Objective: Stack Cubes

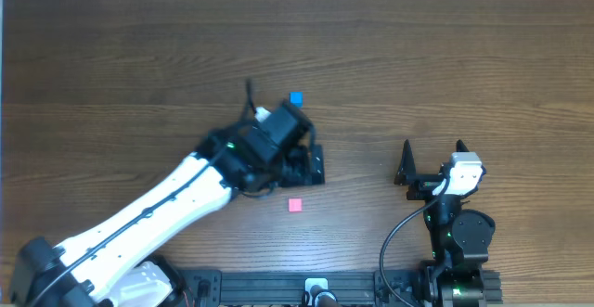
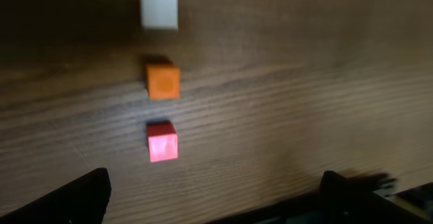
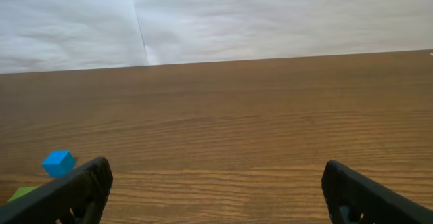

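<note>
Hovering spread and empty, left gripper (image 2: 215, 183) faced a row: red cube (image 2: 162, 143) nearest, then orange cube (image 2: 163, 82), white cube (image 2: 159, 9) farthest. Right gripper (image 3: 216, 183) also stood released.

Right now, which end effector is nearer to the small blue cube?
Left. The left end effector hangs close to the small blue cube; the right end effector is farther away.

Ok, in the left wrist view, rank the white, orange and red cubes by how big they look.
1. white cube, slightly the widest.
2. orange cube and red cube: too alike to rank.
The margins are small, so all three may well be the same size.
</note>
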### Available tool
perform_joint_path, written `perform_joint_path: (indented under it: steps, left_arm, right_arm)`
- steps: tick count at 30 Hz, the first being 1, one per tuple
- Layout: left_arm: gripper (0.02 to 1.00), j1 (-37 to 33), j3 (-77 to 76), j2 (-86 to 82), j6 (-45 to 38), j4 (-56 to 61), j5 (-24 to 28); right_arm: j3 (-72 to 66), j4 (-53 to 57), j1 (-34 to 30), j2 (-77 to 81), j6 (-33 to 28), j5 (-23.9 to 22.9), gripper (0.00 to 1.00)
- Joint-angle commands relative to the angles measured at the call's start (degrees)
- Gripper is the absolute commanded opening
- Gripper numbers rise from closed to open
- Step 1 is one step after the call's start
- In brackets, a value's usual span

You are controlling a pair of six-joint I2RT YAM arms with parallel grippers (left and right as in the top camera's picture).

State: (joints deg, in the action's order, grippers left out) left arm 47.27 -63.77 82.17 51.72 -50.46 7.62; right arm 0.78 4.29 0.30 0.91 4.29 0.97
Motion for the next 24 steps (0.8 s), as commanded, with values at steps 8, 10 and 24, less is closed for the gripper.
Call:
perform_joint_path:
  steps: [8, 10, 24]
  left_arm:
    - [1.000, 7.85, -0.22, 6.10, 9.11, -2.80, -7.52]
    - [0.998, 8.35, 0.98, 6.51, 10.21, -2.56, -7.76]
    - [0.998, 8.50, 11.50, 7.32, 14.25, 4.61, -6.88]
  right_arm:
    - [-0.48, -0.04, -0.26, -0.59, -0.11, -0.26, 0.991]
    - [-0.48, -0.02, -0.26, -0.59, -0.11, -0.26, 0.993]
    - [-0.48, -0.02, -0.26, -0.59, -0.11, -0.26, 0.991]
